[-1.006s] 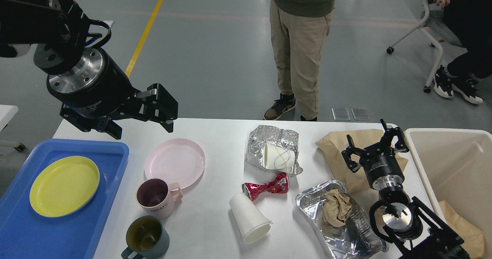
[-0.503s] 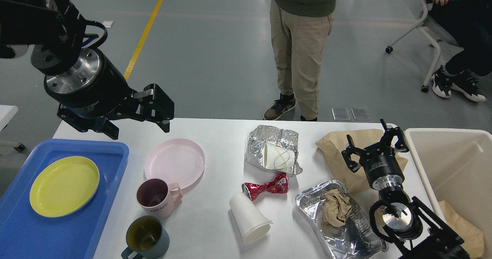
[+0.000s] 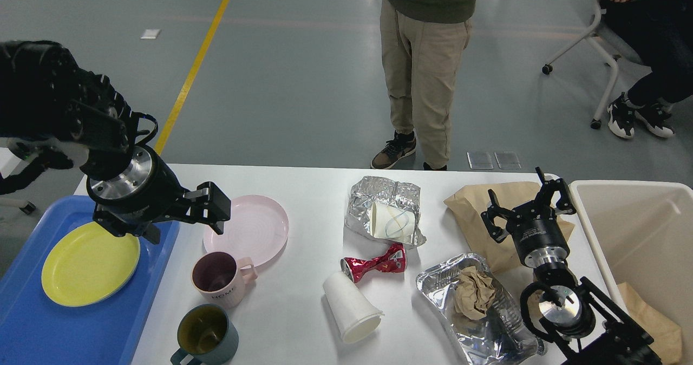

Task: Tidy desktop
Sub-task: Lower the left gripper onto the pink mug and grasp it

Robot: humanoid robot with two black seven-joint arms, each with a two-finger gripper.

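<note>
The white desktop [image 3: 308, 189] holds a pink plate [image 3: 250, 229], a pink mug [image 3: 218, 279], a teal mug [image 3: 206, 335], a white paper cup [image 3: 352, 307] on its side, a crushed red can [image 3: 373, 265], crumpled foil around a paper cup [image 3: 385, 212], a foil tray with crumpled brown paper [image 3: 472, 299] and a brown paper bag [image 3: 471, 213]. My left gripper [image 3: 181, 221] is open and empty, well above the gap between the blue tray and the pink plate. My right gripper [image 3: 526, 201] is open and empty above the brown bag.
A blue tray [image 3: 32, 321] at the left holds a yellow plate [image 3: 91, 261]. A beige bin [image 3: 644, 235] stands at the right edge with brown paper inside. A person [image 3: 422, 72] stands behind the table; a seated person and chair are at the far right.
My left arm has come down and slightly left, from high above the table's back left corner to well above the table just beside the pink plate's left rim. The right arm has not moved.
</note>
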